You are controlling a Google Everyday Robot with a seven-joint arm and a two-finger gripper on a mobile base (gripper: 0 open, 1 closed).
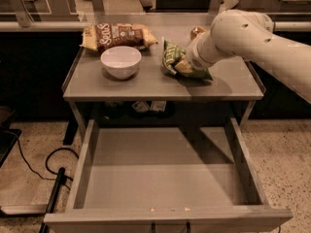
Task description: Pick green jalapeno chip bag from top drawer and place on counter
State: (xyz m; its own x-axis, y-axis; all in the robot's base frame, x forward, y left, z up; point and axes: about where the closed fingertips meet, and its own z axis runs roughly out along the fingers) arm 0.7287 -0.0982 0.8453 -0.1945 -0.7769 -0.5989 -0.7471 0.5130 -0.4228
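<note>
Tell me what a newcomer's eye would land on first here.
The big white arm coming in from the picture's right dominates, with its claw down at the green jalapeno chip bag on the counter. Below, the top drawer is pulled wide open, bare grey bottom showing. A white bowl and a brown snack bag sit further left on the counter.
</note>
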